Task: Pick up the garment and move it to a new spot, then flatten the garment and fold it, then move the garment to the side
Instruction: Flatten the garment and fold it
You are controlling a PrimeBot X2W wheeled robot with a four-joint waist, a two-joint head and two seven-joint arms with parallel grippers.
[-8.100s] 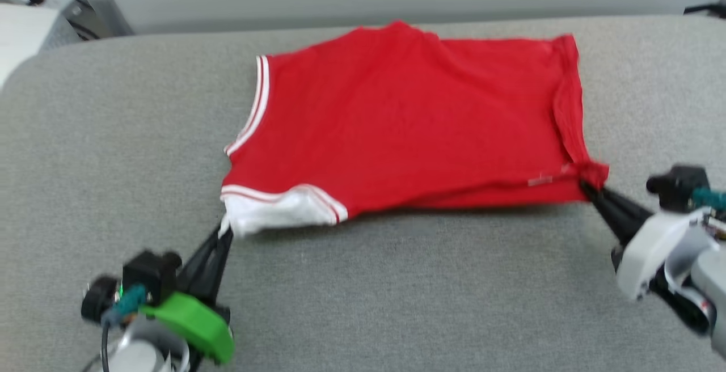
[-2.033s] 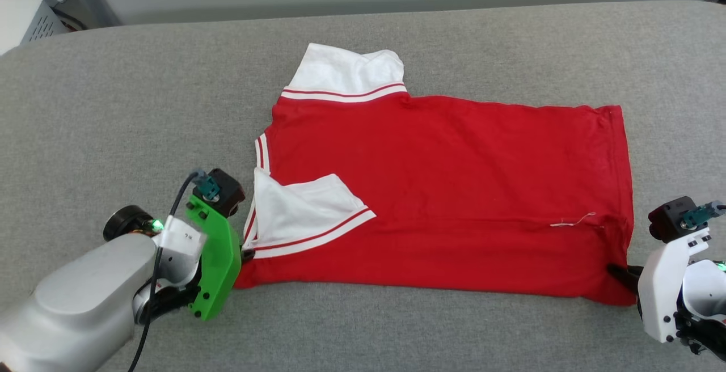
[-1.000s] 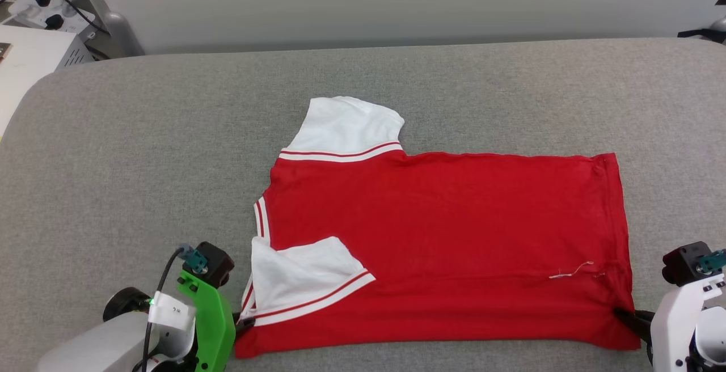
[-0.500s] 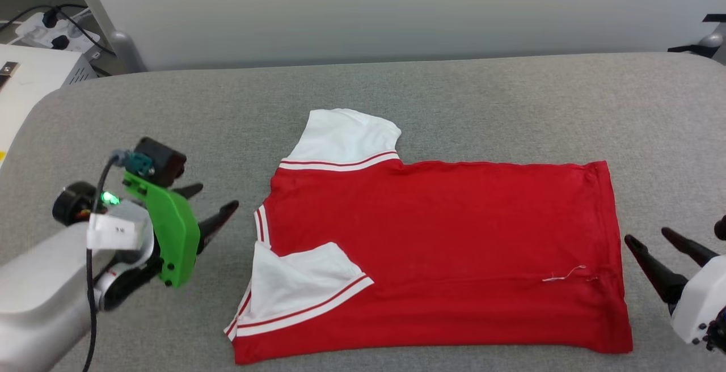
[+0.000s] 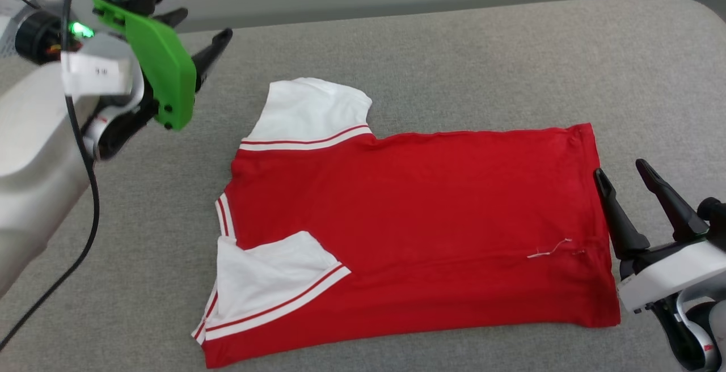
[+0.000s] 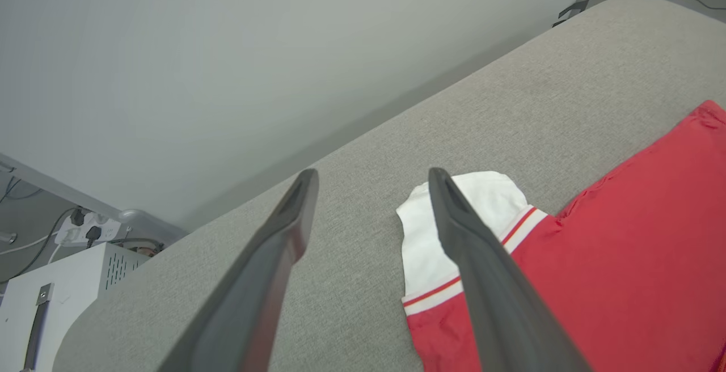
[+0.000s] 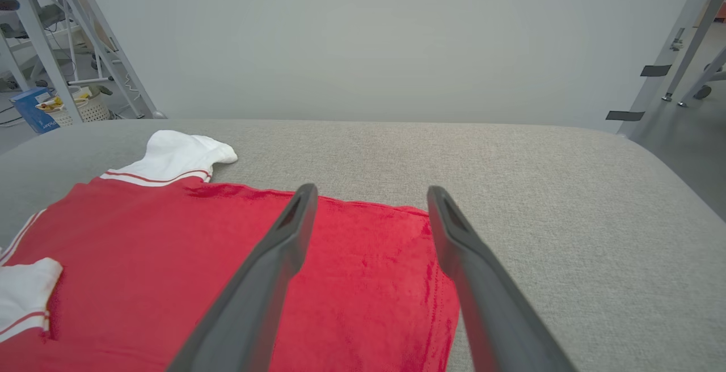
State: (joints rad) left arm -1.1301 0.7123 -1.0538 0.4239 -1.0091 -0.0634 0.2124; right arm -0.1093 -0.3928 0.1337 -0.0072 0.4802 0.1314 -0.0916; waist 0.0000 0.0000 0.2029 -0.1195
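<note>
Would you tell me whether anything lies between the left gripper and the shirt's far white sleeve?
Nothing visible does. The left gripper, jaws open, hangs clear of the garment, and just grey cushion separates it from the far white sleeve.

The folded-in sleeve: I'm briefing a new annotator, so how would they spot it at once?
A red garment lies flat on the grey padded surface. At its near left corner a white sleeve is folded in over the red body. The other sleeve, at the far edge, sticks out onto the grey.
</note>
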